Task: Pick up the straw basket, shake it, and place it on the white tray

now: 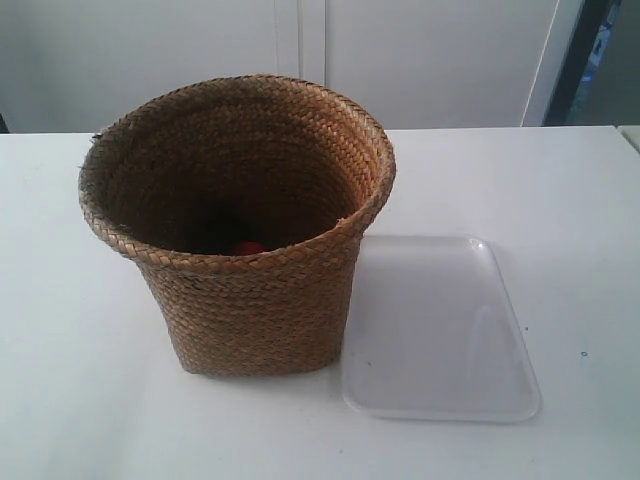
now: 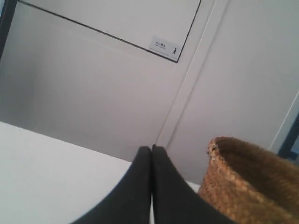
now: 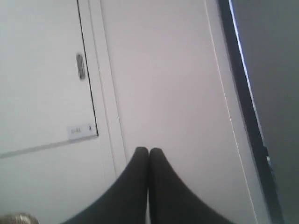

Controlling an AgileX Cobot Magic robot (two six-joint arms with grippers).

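The brown woven straw basket stands upright on the white table, its base just left of the white tray in the exterior view. Something small and red lies at its bottom. Neither arm shows in the exterior view. In the left wrist view my left gripper is shut with nothing in it, and the basket's rim stands apart beside it. My right gripper is likewise shut and empty, facing a white wall; a sliver of the basket's rim shows at the picture's corner.
The white table stretches around the basket and tray. White wall panels stand behind its far edge, with a dark vertical frame at the back right. A small label sits on the wall panel.
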